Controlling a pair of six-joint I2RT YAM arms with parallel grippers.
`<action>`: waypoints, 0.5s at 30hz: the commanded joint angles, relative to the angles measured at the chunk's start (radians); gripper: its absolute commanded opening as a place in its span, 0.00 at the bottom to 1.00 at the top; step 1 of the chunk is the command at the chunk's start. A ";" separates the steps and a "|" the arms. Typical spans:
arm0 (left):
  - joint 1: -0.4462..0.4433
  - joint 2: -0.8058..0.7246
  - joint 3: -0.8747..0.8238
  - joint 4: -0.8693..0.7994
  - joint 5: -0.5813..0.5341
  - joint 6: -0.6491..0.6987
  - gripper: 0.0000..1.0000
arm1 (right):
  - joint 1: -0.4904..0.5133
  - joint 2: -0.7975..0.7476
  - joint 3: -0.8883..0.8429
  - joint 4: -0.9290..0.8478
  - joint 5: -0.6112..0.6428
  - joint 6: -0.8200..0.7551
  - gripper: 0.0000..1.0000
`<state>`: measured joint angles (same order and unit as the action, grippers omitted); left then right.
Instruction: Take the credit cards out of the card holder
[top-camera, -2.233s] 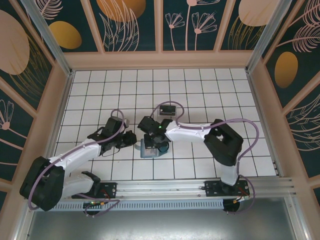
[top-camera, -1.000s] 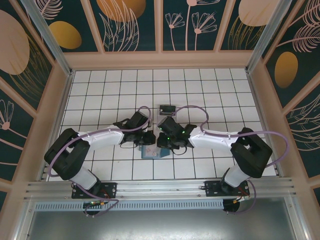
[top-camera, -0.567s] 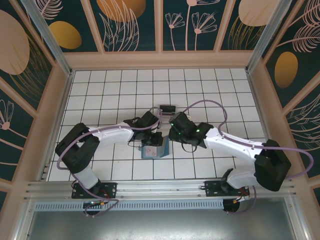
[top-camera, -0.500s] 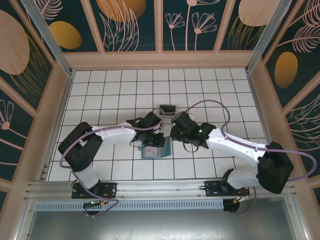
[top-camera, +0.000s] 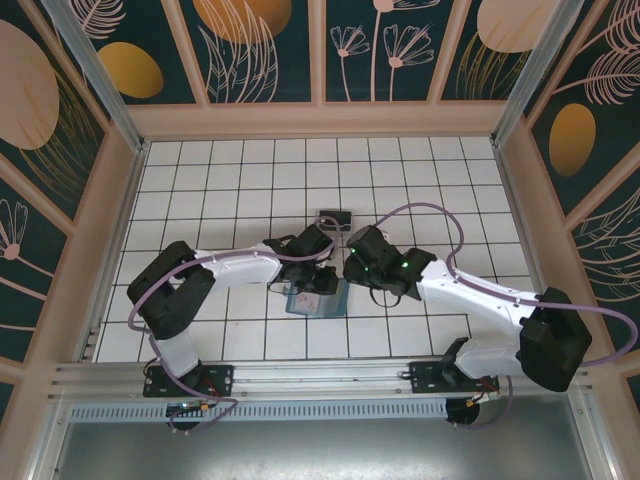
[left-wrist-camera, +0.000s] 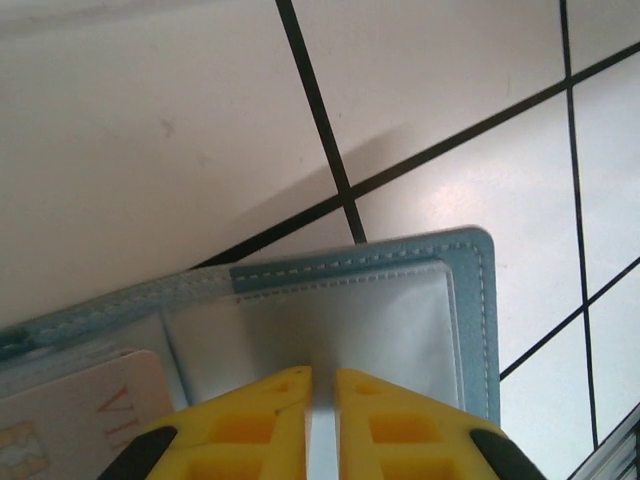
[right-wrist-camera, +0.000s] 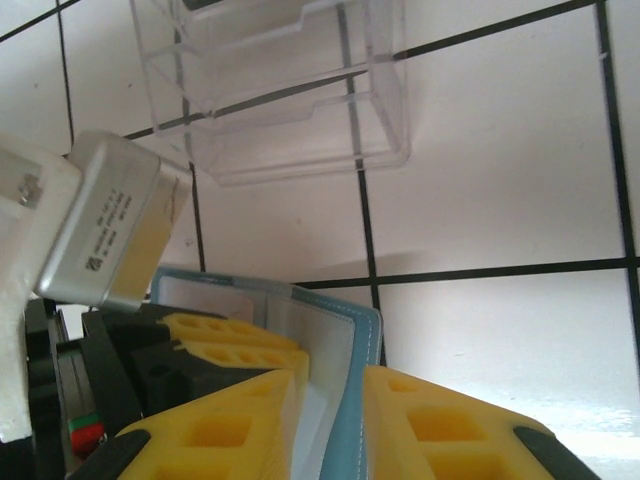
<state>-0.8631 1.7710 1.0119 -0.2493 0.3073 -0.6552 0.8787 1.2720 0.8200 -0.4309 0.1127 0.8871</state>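
The teal card holder (top-camera: 310, 303) lies open on the tiled floor, its pale lining facing up (left-wrist-camera: 350, 320). My right gripper (right-wrist-camera: 335, 375) is part open around its right flap (right-wrist-camera: 365, 330), which stands up between the yellow fingers. My left gripper (left-wrist-camera: 322, 375) hovers low over the lining, jaws almost together with just a thin pale strip between them. A pale credit card (left-wrist-camera: 70, 420) with orange lettering sits in the holder's left pocket, beside the left fingers. From above, the left gripper (top-camera: 325, 283) and right gripper (top-camera: 347, 280) meet over the holder.
A clear plastic tray (top-camera: 335, 218) stands one tile beyond the holder, close past the right gripper (right-wrist-camera: 280, 90). The left wrist's grey camera block (right-wrist-camera: 110, 220) crowds in beside the flap. Wooden walls ring the tiled floor.
The left arm has swung in from the left until its gripper is over the holder. The right gripper has shifted to the holder's right edge, and the holder has slid slightly right.
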 joint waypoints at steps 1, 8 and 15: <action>0.002 -0.077 0.016 -0.025 -0.076 0.003 0.17 | 0.002 0.015 0.001 0.061 -0.065 -0.023 0.25; 0.064 -0.174 -0.077 -0.009 -0.103 0.010 0.17 | 0.028 0.093 0.043 0.119 -0.162 -0.012 0.26; 0.144 -0.251 -0.203 0.027 -0.080 0.025 0.16 | 0.053 0.215 0.101 0.167 -0.257 0.000 0.25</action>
<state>-0.7338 1.5536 0.8478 -0.2363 0.2260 -0.6540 0.9207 1.4479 0.8860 -0.3084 -0.0841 0.8780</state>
